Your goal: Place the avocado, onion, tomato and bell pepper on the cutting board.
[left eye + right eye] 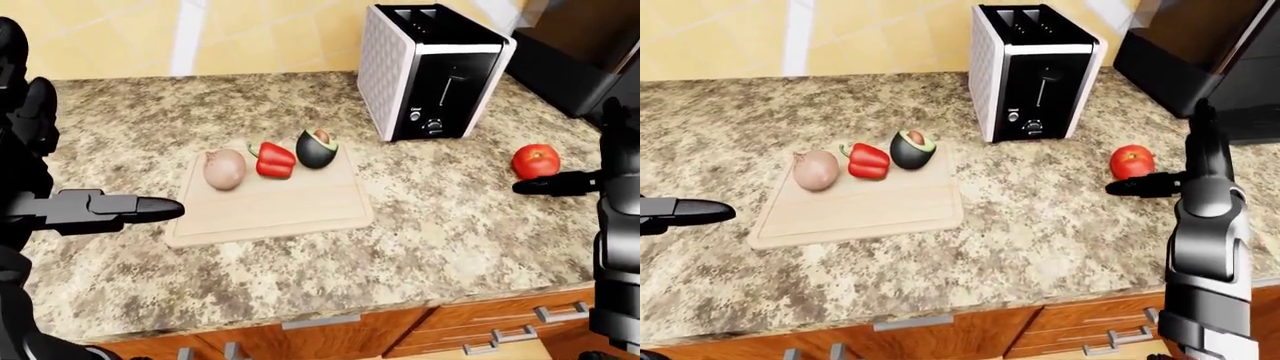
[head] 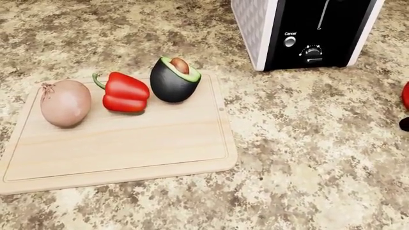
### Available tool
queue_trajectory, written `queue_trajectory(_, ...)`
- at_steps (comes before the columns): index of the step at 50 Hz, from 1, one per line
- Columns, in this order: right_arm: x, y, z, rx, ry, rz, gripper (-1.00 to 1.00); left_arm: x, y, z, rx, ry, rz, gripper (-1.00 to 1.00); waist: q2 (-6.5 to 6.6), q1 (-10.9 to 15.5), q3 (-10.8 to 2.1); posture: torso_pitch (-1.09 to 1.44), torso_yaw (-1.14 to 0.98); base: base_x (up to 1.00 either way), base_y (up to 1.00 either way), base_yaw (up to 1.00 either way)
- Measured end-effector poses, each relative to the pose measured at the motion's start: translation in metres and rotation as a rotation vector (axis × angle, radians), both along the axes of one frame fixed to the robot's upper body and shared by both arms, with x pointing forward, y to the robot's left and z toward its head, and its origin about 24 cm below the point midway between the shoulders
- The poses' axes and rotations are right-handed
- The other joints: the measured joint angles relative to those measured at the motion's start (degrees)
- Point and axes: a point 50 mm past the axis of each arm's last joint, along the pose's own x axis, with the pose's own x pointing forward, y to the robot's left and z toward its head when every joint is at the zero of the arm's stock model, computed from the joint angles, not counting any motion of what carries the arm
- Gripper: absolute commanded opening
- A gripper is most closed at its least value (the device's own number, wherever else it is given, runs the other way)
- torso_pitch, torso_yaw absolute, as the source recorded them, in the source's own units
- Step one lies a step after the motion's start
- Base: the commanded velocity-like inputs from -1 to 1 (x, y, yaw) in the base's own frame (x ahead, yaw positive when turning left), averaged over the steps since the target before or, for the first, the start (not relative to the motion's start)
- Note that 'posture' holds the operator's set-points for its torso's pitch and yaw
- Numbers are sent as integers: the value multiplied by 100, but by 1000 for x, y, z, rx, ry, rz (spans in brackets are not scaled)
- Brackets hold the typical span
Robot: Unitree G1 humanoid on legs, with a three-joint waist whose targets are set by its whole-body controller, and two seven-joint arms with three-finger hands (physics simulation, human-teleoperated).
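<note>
On the wooden cutting board lie a brown onion, a red bell pepper and a halved avocado in a row. The red tomato rests on the counter right of the toaster, off the board. My right hand reaches in from the right with its fingers stretched out, open, just below the tomato. My left hand hovers open at the left of the board, holding nothing.
A white and black toaster stands above and right of the board on the speckled granite counter. A dark appliance fills the top right corner. Wooden drawers run under the counter's lower edge.
</note>
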Motion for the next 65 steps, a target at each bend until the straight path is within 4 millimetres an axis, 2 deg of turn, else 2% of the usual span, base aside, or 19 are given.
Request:
queue_trajectory(9,7,1,-12,19,13,1,100,0,1,-2,-3,3,4,100,5,4,-9,0,0,0,0,0)
queue_trajectory(38,20,6,-19,63,4,22,100,-1,1,-3,8,3,5,100,-18,-27,-34,0,0,0,0,0)
queue_trajectory(40,20,7,-18,64,5,28,83,-1,1,-3,6,3,5,100,-10,-24,-37,0,0,0,0,0)
queue_trajectory(41,20,7,-18,65,5,32,80,-1,1,-4,7,5,5,100,-9,-22,-38,0,0,0,0,0)
queue_trajectory(44,21,8,-18,68,8,46,47,-1,2,-4,6,8,6,100,-9,-22,-36,0,0,0,0,0)
queue_trajectory(51,21,9,-19,70,19,61,10,0,1,-5,6,13,4,100,-2,-9,-31,0,0,0,0,0)
queue_trajectory(65,22,12,-15,53,20,67,-25,-1,3,-6,8,9,12,100,3,-4,-43,0,0,0,0,0)
